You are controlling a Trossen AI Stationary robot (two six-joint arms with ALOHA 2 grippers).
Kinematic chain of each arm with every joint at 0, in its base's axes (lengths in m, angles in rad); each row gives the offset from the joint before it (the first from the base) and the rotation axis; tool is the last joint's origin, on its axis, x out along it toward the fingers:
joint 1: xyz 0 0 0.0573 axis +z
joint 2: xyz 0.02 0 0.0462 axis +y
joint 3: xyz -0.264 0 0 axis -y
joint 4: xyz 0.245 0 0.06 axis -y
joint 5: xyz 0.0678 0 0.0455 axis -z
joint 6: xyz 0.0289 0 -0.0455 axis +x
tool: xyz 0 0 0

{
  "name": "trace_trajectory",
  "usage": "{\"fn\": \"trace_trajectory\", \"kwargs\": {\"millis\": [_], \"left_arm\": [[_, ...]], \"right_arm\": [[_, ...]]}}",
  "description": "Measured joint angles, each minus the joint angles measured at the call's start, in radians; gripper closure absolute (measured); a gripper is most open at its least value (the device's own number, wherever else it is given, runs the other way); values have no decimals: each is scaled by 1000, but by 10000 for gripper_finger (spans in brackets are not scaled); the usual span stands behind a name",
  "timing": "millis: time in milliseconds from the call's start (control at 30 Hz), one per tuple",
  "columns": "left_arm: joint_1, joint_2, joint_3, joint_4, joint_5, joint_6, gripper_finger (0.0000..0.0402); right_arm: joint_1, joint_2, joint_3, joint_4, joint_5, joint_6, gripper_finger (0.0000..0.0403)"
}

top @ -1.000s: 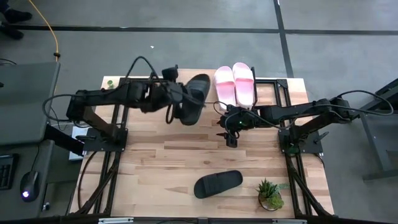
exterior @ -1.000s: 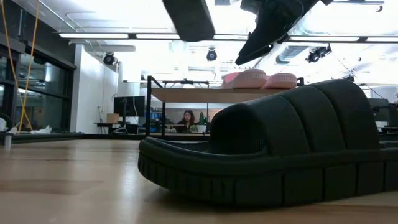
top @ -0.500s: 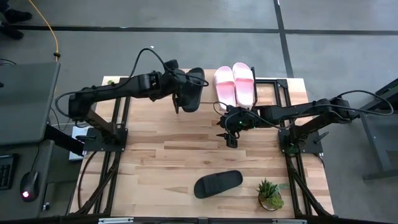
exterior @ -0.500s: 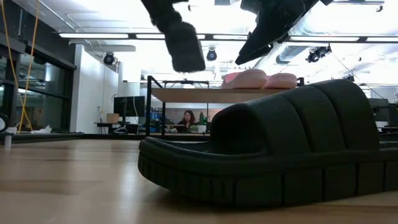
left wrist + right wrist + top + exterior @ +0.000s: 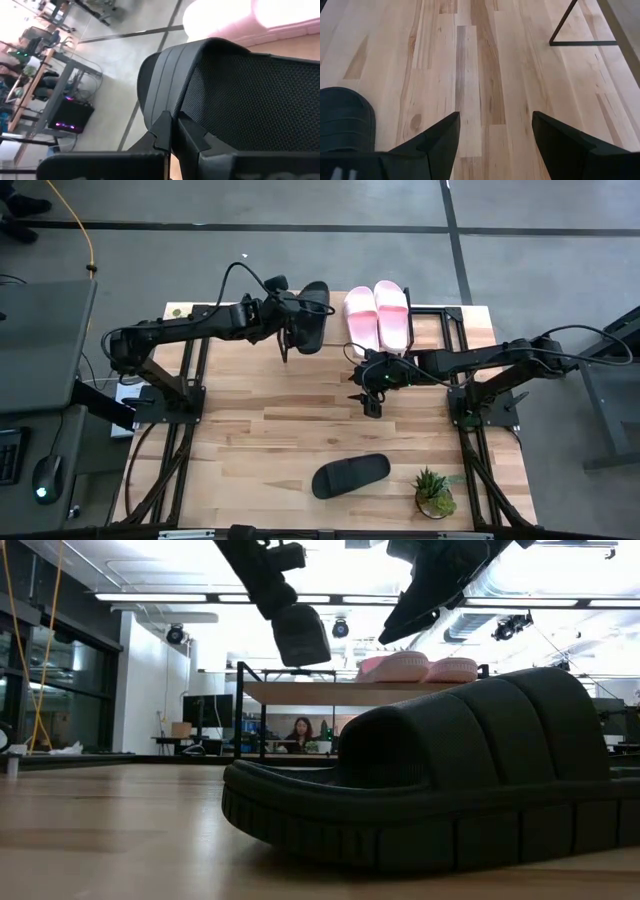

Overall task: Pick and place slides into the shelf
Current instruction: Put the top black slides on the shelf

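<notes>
Fingers of the left gripper [image 5: 292, 328] are clamped on a black slide [image 5: 311, 330], pinching it by the strap as the left wrist view shows [image 5: 235, 100], while the right gripper [image 5: 368, 392] hangs with its fingers [image 5: 440, 137] spread wide and holding nothing, low over the bare table [image 5: 260, 440] just in front of the shelf.

Largest first: the table carries the shelf [image 5: 450, 325] at its far edge, a low rack whose board already bears the two pink slides [image 5: 378, 315] lying side by side. Compared with a second ago, the left arm has swung the black slide down and toward the far edge; it was then tilted over mid-table, and now it is carried at the shelf's left end, just beside the nearer pink slide. In the low view it hangs above the level of the board [image 5: 300, 632], not yet resting on anything. The right arm has not moved. By the look of it, the carry is almost done and the lowering is what remains.

The second black slide [image 5: 350, 475] lies near the front edge of the table, well apart from both grippers, with a small potted plant [image 5: 435, 492] close beside it.

Room is tight on one side only: the pink pair fills the right half of the board, so the carried slide should come down left of them. The open right gripper sits in front of the shelf, clear of that path.
</notes>
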Motion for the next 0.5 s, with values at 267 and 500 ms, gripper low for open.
{"fn": "trace_trajectory", "kwargs": {"millis": [267, 500], "left_arm": [[25, 0, 0, -2, 18, 11, 401], [94, 6, 0, -16, 87, -12, 401]], "right_arm": [[0, 0, 0, 0, -2, 2, 163], [1, 0, 0, 0, -10, 7, 163]]}}
